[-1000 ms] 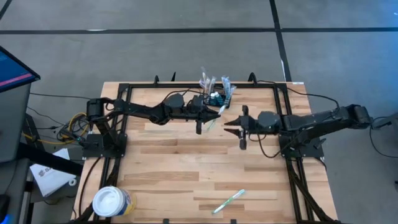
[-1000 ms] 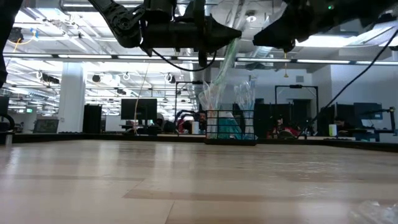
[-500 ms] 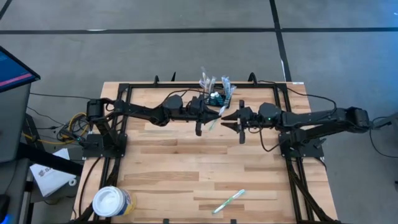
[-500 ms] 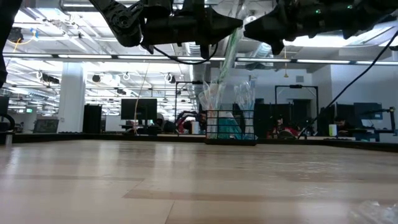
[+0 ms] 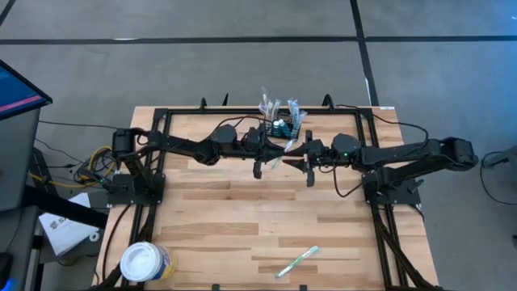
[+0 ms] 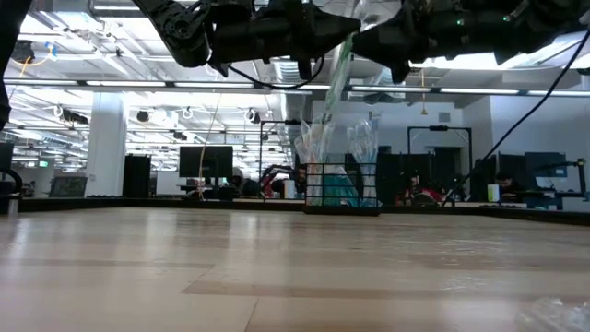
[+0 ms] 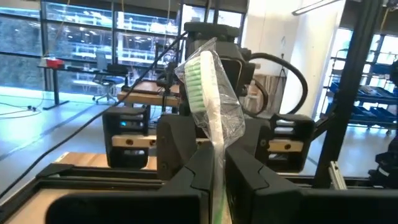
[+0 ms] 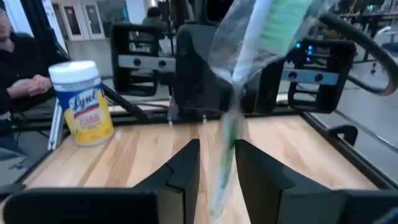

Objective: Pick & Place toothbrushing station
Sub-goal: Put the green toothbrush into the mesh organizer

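**Two grippers meet at one wrapped toothbrush**

The spot where the two grippers meet is dark and crowded from above, so the wrapped toothbrush [image 5: 276, 161] is mostly hidden there. Its lower end is cut off in both wrist views. Both arms reach toward the middle of the table [image 5: 242, 218], held up in the air. The left gripper [image 7: 219, 177] is closed tight on the toothbrush. The right gripper [image 8: 217, 165] has its fingers on either side of the brush, with small gaps. The toothbrushing station [image 5: 284, 124] sits near the table's far edge, just behind the grippers.
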You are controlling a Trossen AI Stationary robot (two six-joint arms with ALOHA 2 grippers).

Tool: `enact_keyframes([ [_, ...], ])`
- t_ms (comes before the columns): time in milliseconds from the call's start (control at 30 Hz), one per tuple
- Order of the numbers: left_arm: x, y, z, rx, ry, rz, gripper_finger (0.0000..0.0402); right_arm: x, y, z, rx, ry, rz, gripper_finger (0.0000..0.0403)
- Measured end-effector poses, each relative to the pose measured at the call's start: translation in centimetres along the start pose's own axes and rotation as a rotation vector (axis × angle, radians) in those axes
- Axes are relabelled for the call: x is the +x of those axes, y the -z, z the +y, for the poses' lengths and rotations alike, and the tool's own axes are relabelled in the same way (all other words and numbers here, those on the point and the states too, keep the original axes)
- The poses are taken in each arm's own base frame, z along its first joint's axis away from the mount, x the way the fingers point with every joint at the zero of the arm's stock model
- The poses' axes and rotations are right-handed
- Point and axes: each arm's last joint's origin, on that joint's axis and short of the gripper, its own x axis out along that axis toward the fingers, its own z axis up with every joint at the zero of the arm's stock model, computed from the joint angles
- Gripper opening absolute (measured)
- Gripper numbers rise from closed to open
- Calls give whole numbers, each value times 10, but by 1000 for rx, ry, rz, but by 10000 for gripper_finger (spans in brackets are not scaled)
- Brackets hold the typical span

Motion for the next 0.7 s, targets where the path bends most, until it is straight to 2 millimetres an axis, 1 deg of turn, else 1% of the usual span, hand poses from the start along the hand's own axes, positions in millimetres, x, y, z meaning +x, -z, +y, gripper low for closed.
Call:
enact_keyframes([
  [300,0,1,0,0,-6,3,10,8,5,-9,3,12,-20,95],
  [533,0,1,-1,1,2,1,10,8,0,-10,-2,-16,-76,93],
  [633,1,0,-1,1,2,0,10,8,-1,-10,-2,-16,-76,80],
  [700,1,1,-1,0,1,2,10,8,0,-10,-2,-16,-73,63],
])
